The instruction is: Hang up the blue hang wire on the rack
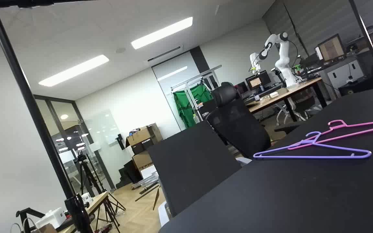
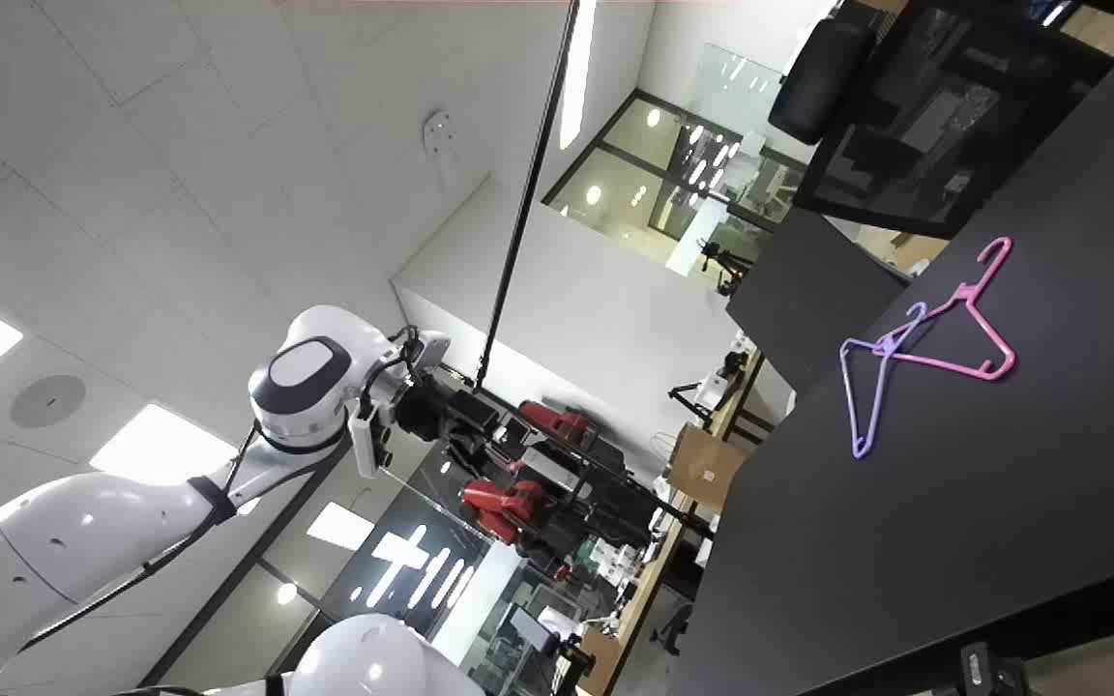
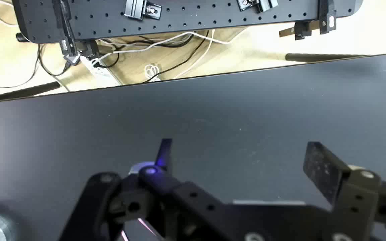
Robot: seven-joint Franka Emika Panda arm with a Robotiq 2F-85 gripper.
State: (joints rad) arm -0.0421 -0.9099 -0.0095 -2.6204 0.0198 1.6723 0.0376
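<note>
Black tabletop [image 1: 270, 194] spreads across your scene, steeply tilted in both exterior views. Beyond its edge stands a black mesh office chair [image 1: 238, 123]; farther back in an exterior view you have a metal frame [image 1: 193, 100] hung with green cloth [image 1: 183, 103], a stack of cardboard boxes [image 1: 142, 142] and a white robot arm [image 1: 283, 58] mounted on a wooden desk [image 1: 269, 101]. Closer to that camera, a black pole [image 1: 28, 87] slants down the left side.

Your target, the thin blue-violet wire hanger [image 1: 312, 157], lies on the tabletop, close to the edge on the chair's side. It overlaps a pink-magenta wire hanger [image 2: 990, 329], the two crossing near the blue-violet one's neck.

Your Panda arm [image 2: 93, 527] reaches in from the lower left in an exterior view, its wrist raised, well apart from both hangers. Against the red and black equipment [image 2: 518, 503] behind it, the end of the arm is hard for you to make out there.

From the wrist view you can read the gripper [image 3: 243, 157]: its jaws are spread wide, dark tabletop shows between the fingertips, and they have hold of nothing. The finger [image 3: 164, 154] on the left of that view carries a blue-violet tint, and short pink lines [image 3: 146, 226] show low through the linkage; you cannot tell what makes either.

Toward the top of the same view, you see a black perforated plate [image 3: 179, 20] over a wood-toned floor [image 3: 246, 62], where a white power strip [image 3: 101, 72] and loose cables [image 3: 166, 42] lie.
</note>
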